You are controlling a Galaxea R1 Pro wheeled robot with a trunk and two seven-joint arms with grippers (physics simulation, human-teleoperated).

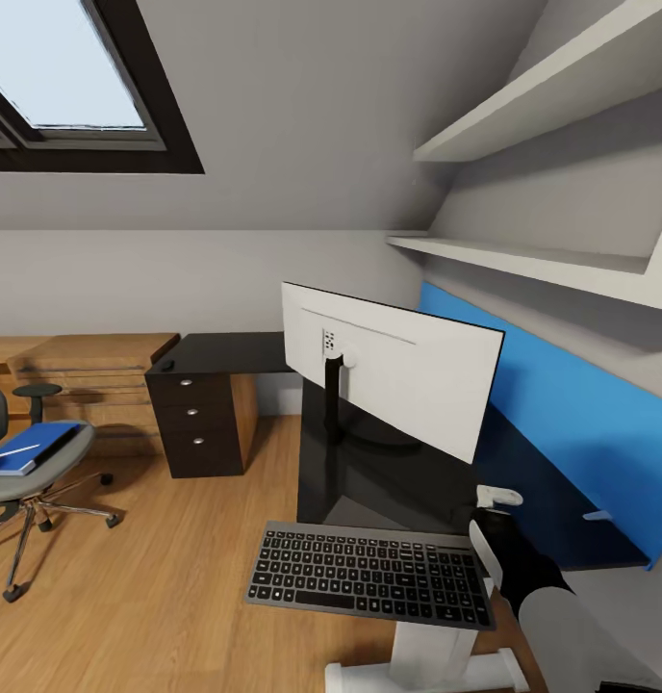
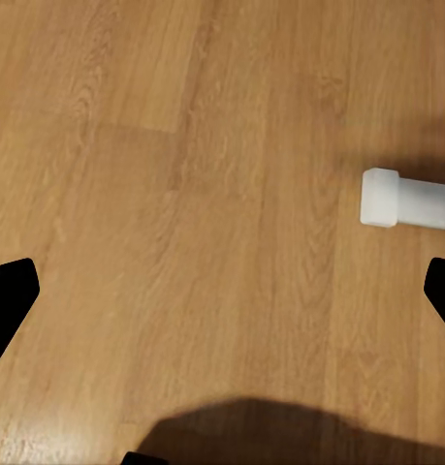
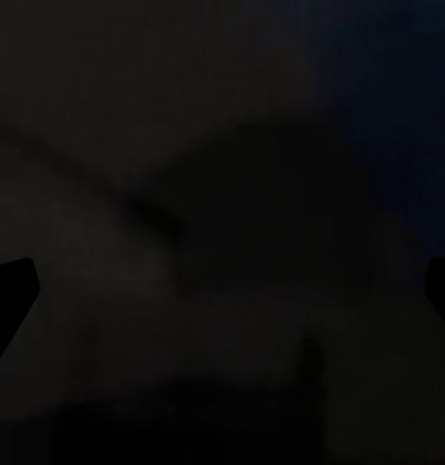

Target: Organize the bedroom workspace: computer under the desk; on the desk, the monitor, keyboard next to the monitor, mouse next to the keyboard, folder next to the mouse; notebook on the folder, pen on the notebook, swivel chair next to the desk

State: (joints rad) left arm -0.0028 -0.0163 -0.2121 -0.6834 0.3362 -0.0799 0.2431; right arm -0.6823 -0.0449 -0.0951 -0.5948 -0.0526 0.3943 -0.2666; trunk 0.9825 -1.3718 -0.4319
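The monitor (image 1: 398, 380) stands on the black desk (image 1: 552, 500) with its white back toward me. The keyboard (image 1: 369, 576) lies at the desk's near end, its front seeming to jut past the edge. My right arm (image 1: 528, 577) reaches down beside the keyboard's right end; the right gripper (image 3: 222, 300) is open over the dark desktop. Far left, the swivel chair (image 1: 23, 481) carries the blue folder (image 1: 38, 445) with a thin white pen (image 1: 12, 452) across it. The left gripper (image 2: 222, 300) hangs open above the wood floor. Computer and notebook are out of view.
A dark drawer unit (image 1: 198, 423) holds up the desk's far wing, with a small dark object (image 1: 167, 365) on its top. A low light-wood cabinet (image 1: 90, 380) lines the back wall. White shelves (image 1: 543, 260) hang above the blue panel (image 1: 581, 414). The white pedestal (image 1: 427, 659) stands below the keyboard.
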